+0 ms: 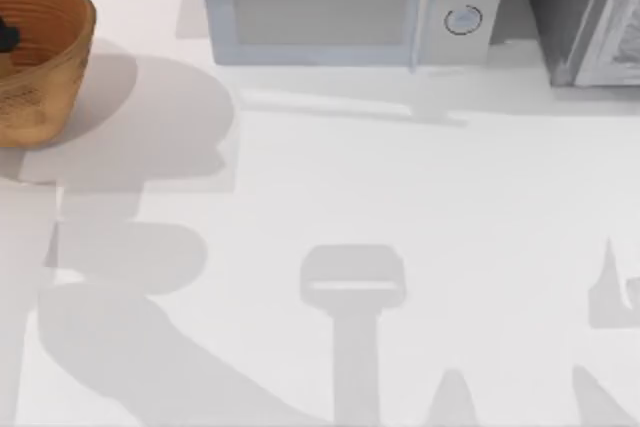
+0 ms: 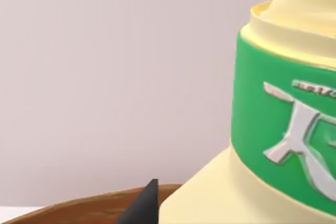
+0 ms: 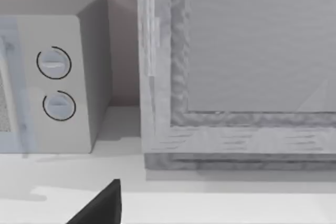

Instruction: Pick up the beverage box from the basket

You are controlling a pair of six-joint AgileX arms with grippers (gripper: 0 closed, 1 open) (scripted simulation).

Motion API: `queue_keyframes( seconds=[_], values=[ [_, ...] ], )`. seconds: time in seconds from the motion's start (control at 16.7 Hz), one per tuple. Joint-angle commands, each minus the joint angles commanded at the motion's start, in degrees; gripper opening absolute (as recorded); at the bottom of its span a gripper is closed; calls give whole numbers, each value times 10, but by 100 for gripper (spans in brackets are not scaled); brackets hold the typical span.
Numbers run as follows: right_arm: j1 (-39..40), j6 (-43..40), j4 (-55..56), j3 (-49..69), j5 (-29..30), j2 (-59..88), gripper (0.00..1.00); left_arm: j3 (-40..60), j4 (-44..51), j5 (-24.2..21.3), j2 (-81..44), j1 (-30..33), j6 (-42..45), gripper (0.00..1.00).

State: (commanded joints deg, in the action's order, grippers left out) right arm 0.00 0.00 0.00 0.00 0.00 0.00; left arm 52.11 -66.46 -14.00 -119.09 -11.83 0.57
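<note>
- Orange-brown basket (image 1: 40, 57) stands at the far left edge of the white surface (image 1: 400, 197) in the top view, left of the microwave (image 1: 345, 2). A grey cabinet-like unit (image 1: 590, 17) occupies the far right corner. A small dark part (image 1: 8, 37) shows inside the basket, probably the left gripper; its finger state cannot be determined.
- Left wrist view: the beverage box (image 2: 273, 129) is very close to the camera, pale yellow with a green band bearing silver lettering. It appears above the brown basket rim (image 2: 89, 205). One dark finger (image 2: 144, 205) shows beside its base; contact cannot be confirmed.
- Judged step: grasp or early lift. The next move calls for a secure hold and a vertical lift clear of the rim.
- Right wrist view: the microwave dials (image 3: 53, 62) and grey unit (image 3: 236, 77) lie ahead; one dark finger (image 3: 102, 205) of the idle right gripper shows, state undeterminable.
</note>
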Motion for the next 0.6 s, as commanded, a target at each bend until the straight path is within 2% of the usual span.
queue_keyframes(
  seconds=[0.6],
  values=[
    [0, 0, 0, 0, 0, 0, 100, 2, 20, 0, 20, -4, 0, 0]
  ],
)
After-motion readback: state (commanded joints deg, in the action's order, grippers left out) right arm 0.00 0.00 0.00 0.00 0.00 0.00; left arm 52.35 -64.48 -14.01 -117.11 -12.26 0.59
